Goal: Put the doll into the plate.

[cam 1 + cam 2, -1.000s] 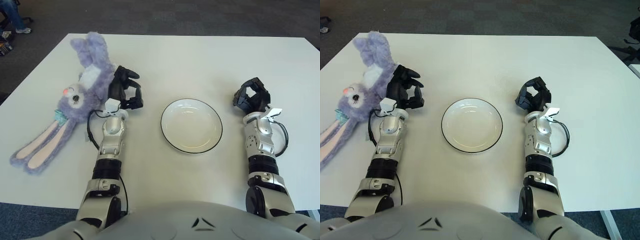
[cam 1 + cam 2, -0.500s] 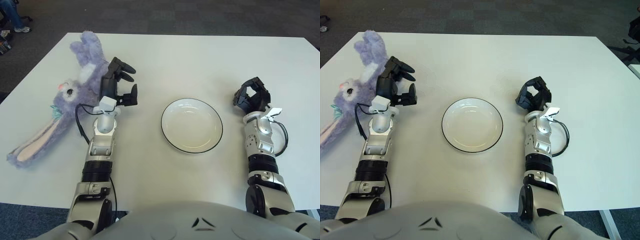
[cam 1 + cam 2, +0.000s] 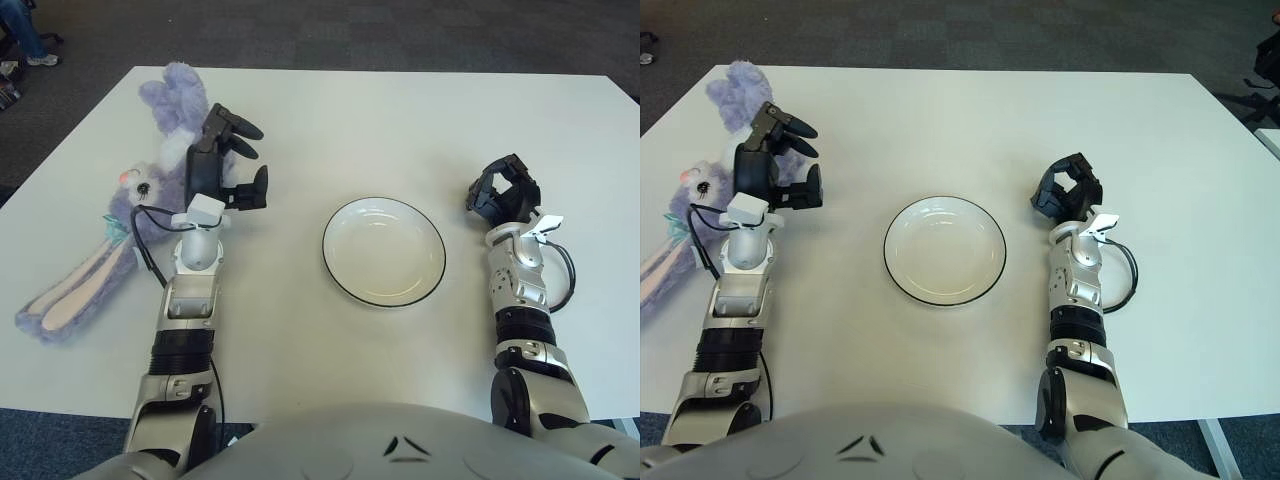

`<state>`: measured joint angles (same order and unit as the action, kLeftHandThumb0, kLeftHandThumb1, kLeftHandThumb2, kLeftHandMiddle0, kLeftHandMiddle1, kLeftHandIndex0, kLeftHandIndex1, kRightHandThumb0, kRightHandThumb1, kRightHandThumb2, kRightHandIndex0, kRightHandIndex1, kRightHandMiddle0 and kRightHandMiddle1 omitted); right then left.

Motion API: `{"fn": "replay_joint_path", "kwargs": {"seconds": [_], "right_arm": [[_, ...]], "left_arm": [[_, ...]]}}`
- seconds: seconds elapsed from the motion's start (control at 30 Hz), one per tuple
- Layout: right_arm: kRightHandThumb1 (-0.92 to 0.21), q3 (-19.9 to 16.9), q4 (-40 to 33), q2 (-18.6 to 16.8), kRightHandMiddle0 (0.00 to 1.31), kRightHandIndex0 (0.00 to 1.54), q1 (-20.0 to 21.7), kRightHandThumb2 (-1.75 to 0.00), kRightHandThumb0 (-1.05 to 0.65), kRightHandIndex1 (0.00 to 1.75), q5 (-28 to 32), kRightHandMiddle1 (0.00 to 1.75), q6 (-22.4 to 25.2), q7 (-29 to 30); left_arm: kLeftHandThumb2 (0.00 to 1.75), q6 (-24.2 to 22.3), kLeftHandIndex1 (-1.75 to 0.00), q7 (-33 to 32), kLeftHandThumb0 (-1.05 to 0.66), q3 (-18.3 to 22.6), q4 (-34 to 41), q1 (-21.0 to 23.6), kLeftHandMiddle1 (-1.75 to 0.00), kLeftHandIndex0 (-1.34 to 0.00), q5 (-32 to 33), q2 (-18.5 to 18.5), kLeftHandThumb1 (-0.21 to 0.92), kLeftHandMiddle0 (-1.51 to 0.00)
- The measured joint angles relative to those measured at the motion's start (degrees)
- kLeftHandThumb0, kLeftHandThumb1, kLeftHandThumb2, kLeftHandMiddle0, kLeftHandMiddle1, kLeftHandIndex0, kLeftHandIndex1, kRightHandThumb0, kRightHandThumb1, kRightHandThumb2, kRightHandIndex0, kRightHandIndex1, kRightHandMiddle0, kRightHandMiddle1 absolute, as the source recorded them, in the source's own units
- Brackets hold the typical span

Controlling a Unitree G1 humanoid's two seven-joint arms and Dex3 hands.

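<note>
My left hand (image 3: 222,165): black, three-fingered, white block at the wrist. My right hand (image 3: 503,195): black, with a white tag at the wrist. Forearms: silver segmented casings, black ribbed joints. Loose black cable loops beside each wrist. Torso: smooth grey shell.

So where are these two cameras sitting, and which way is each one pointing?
Left eye view: on the robot's head, facing forward and down at the white table; both forearms and its chest show.
Right eye view: beside it on the head, same aim; same arms and chest.
Both share: the purple doll with the left robot hand open over it, the empty plate, and the right robot hand, curled, right of the plate.
</note>
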<state>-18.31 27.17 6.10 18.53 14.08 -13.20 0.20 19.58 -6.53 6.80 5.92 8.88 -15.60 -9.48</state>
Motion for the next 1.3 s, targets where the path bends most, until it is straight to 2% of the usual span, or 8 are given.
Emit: {"fn": "replay_joint_path", "kwargs": {"seconds": [0.43, 0.83, 0.9, 1.1, 1.23, 1.27, 1.3], "right_arm": [[-0.37, -0.07, 1.42, 0.15, 0.57, 1.20, 0.72, -1.24, -0.46, 1.75, -0.01, 1.75, 0.01, 0.13], [-0.38, -0.04, 1.97, 0.18, 0.57, 1.21, 1.11, -1.24, -0.46, 1.75, -0.03, 1.75, 0.01, 0.13], [-0.38, -0.04, 2.02, 0.18, 0.57, 1.21, 1.15, -1.24, -0.46, 1.75, -0.03, 1.75, 0.00, 0.14], [-0.38, -0.02, 2.16, 0.15, 0.57, 1.21, 1.24, -1.24, -0.46, 1.75, -0.03, 1.75, -0.01, 0.15], [-0.38, 0.00, 2.17, 0.14, 0.57, 1.21, 1.25, -1.24, -0.46, 1.75, -0.03, 1.75, -0.01, 0.14], [-0.38, -0.01, 2.17, 0.13, 0.57, 1.21, 1.25, -1.24, -0.46, 1.75, -0.03, 1.75, -0.01, 0.14], [-0.38, -0.01, 2.18, 0.14, 0.57, 1.21, 1.25, -1.24, -0.46, 1.75, -0.02, 1.75, -0.01, 0.14]], "left_arm": [[1.17, -2.28, -1.75, -0.56, -0.01, 0.52, 8.99, -1.84, -1.63, -0.29, -3.70, -0.67, 0.42, -0.61], [1.28, -5.34, -1.73, -0.07, -0.01, -0.73, 14.43, -2.95, -1.74, -0.33, -5.14, -0.46, 0.35, -0.62], [1.28, -5.95, -1.74, 0.20, -0.01, -0.71, 15.21, -3.04, -1.74, -0.41, -5.32, -0.61, 0.35, -0.53], [1.27, -7.36, -1.75, 1.52, -0.01, 1.13, 16.37, -3.52, -1.75, -0.44, -6.75, -3.37, 0.37, -0.47], [1.17, -7.01, -1.74, 1.56, -0.01, 4.40, 13.98, -3.43, -1.75, -0.39, -7.97, -7.84, 0.45, -0.41], [1.05, -7.01, -1.74, 1.48, -0.08, 5.28, 12.98, -3.39, -1.75, -0.35, -8.91, -9.25, 0.54, -0.52], [0.84, -7.04, -1.60, 1.40, -0.32, 5.83, 12.26, -3.39, -1.75, -0.23, -10.03, -10.43, 0.67, -0.67]]}}
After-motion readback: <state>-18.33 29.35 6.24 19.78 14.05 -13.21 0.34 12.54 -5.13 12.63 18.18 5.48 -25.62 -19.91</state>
